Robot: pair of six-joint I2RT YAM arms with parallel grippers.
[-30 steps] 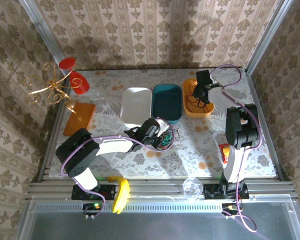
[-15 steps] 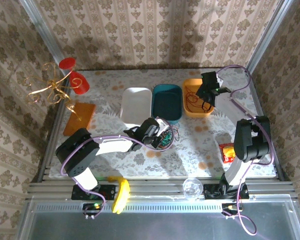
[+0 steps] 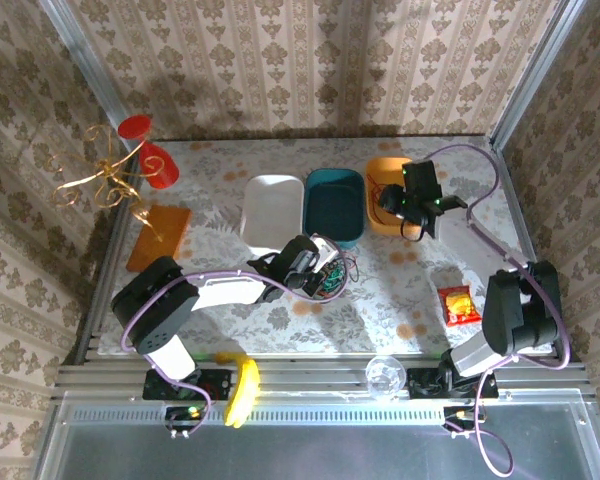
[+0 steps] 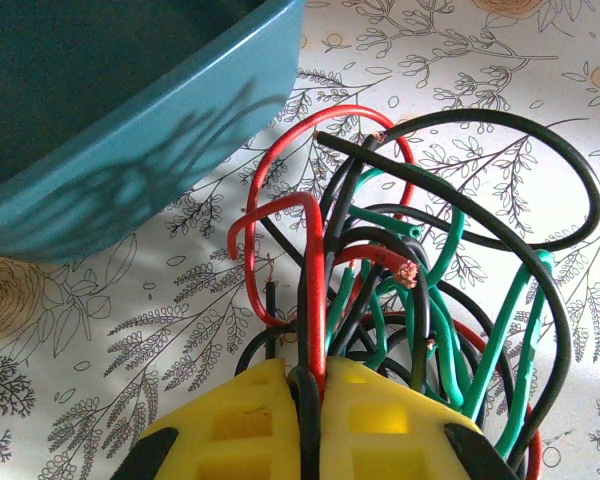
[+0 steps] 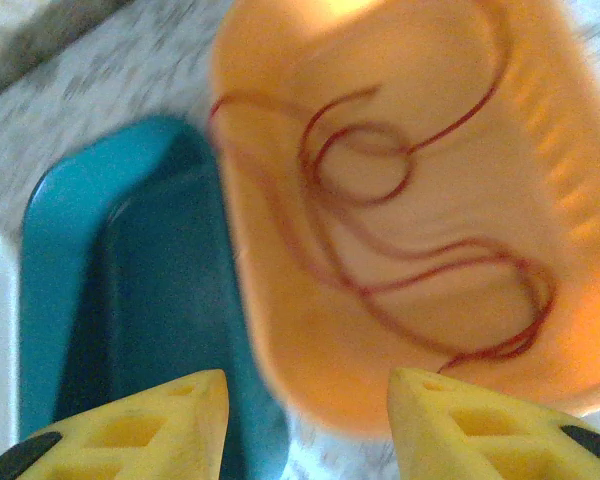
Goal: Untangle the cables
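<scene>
Right arm has swung out toward the right edge of the tabletop (image 3: 380,290) over the last second, so its elbow no longer covers most of the snack packet (image 3: 458,305). The right fingers (image 3: 405,203) have slid back from over the orange bin (image 3: 382,170) to its near rim. Left arm hasn't budged at all.

So right now the main tangle of cables (image 3: 332,279) sits about mid-tabletop, just on the near side of the teal bin (image 3: 335,205). In the left wrist view it's a proper knot of red, green and black loops standing up off the tabletop, right beside the teal bin's wall. The left fingers (image 4: 270,410) are pressed together and pinching a red strand and a black strand where they run down side by side. Bare copper shows at a couple of cut ends.

Right wrist view is blurry, but the right fingers are spread wide with nothing between them, hanging over the seam between the teal bin and the orange bin. One thin red cable (image 5: 410,230) lies loose in curls on the orange bin's floor, toward the far right corner of the tabletop, well apart from the main tangle.

A white bin (image 3: 272,208) sits touching the teal bin's left side.
</scene>
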